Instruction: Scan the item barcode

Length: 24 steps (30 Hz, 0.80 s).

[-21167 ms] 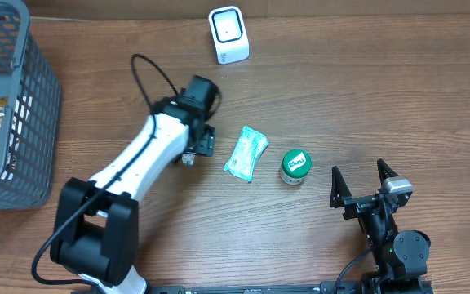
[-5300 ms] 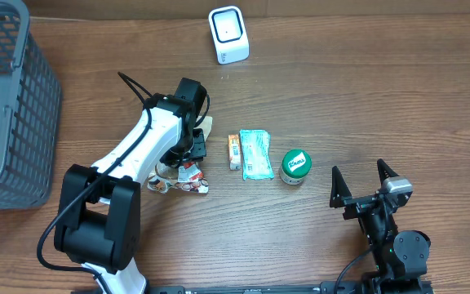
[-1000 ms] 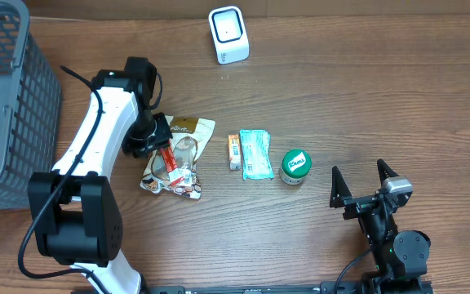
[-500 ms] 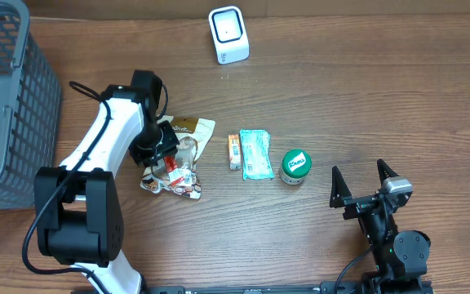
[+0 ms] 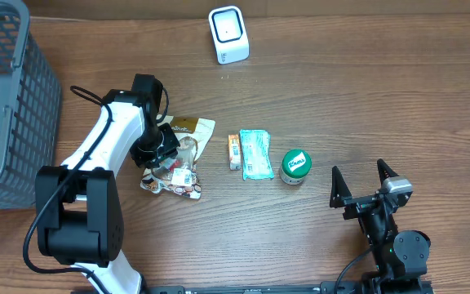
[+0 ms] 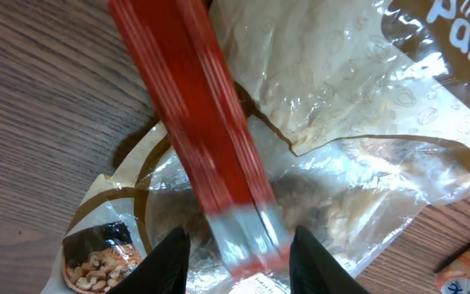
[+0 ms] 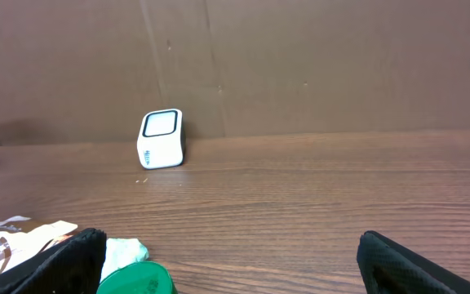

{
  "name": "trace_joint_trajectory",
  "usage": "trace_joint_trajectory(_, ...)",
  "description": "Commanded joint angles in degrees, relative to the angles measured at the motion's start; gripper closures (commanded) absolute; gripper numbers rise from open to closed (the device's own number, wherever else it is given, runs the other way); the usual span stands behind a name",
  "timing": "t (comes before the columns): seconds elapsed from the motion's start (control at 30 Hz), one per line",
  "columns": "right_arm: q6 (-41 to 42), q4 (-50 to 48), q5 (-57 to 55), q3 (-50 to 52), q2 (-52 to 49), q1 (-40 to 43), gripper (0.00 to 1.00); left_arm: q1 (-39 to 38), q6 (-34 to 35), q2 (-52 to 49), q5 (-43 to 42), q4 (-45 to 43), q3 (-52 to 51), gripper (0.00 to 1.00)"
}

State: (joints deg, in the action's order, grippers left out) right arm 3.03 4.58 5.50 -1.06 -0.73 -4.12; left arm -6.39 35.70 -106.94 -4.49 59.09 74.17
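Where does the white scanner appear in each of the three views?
Overhead: the white scanner stands at top centre.
Left wrist: not in it.
Right wrist: left of centre, far in the background.
Shared landmark: the clear snack bag, seen in all three.

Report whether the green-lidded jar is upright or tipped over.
Upright. In the overhead view the green-lidded jar shows its round top as a full circle, facing straight up at the camera.
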Motion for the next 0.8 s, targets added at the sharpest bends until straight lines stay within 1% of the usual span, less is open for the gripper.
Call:
trace_joint_trajectory(0.0, 0.42, -0.17, -0.72, 0.61, 0.57, 0.35, 0.0, -0.85, 0.28, 0.0, 0.68, -0.02, -1.11, 0.67)
trace_joint_trajectory(0.03, 0.42, -0.17, -0.72, 0.61, 0.57, 0.35, 0.0, -1.01, 0.31, 0.0, 0.96, -0.17, -1.22, 0.65)
trace_joint_trajectory(0.1, 0.42, -0.17, -0.72, 0.61, 0.57, 0.35, 0.0, -1.16, 0.31, 0.0, 2.25, -0.59, -1.38, 0.64)
trace_joint_trajectory(0.23, 0.42, -0.17, -0.72, 0.61, 0.57, 0.35, 0.0, -1.14, 0.33, 0.0, 3.65, -1.79, -1.38, 0.64)
trace_joint_trajectory(0.33, 0.42, -0.17, -0.72, 0.61, 0.57, 0.35, 0.0, -0.48, 0.33, 0.02, 3.39, -2.19, -1.22, 0.7)
trace_joint_trajectory(0.4, 0.42, -0.17, -0.72, 0.61, 0.57, 0.35, 0.0, 0.04, 0.55, 0.02, 3.34, -2.14, -0.81, 0.71)
trace_joint_trajectory(0.57, 0.42, -0.17, -0.72, 0.61, 0.57, 0.35, 0.0, 2.03, 1.27, 0.13, 3.39, -1.9, 0.94, 0.67)
trace_joint_trajectory(0.67, 0.42, -0.17, -0.72, 0.61, 0.57, 0.35, 0.0, 3.78, 4.35, 0.13, 3.39, -2.05, 1.33, 0.64)
trace_joint_trajectory(0.73, 0.42, -0.17, -0.72, 0.61, 0.57, 0.35, 0.0, 4.85, 6.64, 0.13, 3.37, -1.97, 1.33, 0.59)
trace_joint_trajectory(0.77, 0.42, -0.17, -0.72, 0.61, 0.57, 0.35, 0.0, 5.31, 7.02, 0.13, 3.32, -1.97, 1.33, 0.51)
